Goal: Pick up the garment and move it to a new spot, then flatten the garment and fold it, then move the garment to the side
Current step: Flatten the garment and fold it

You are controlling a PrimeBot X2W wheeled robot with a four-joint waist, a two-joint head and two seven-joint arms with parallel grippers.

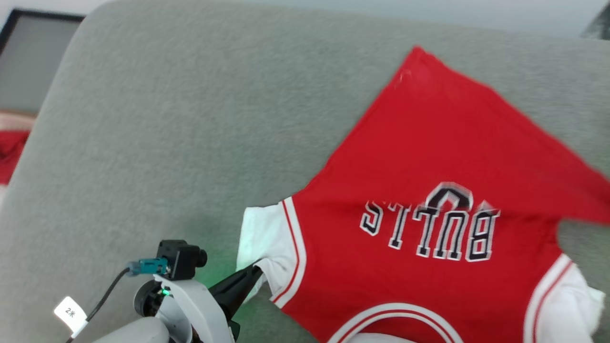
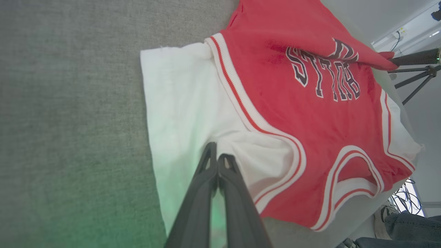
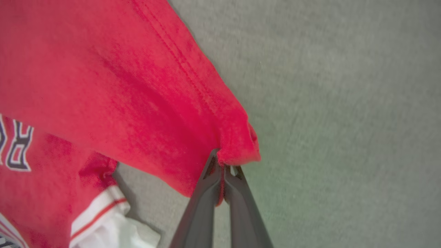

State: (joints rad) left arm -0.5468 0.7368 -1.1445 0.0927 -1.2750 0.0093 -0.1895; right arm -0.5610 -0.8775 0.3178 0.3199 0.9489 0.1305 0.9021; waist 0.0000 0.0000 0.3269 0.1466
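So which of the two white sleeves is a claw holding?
The sleeve on the robot's left, pinched by the left claw. The other sleeve lies free; the right claw grips the red hem instead.

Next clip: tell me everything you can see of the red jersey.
The jersey is red knit fabric with white sleeves, red-and-white striped trim and black BULLS lettering outlined in white, upside down in the head view. It lies mostly spread on a grey surface. The left end effector is shut on one white sleeve; the right end effector pinches a red hem corner, lifted off the surface.
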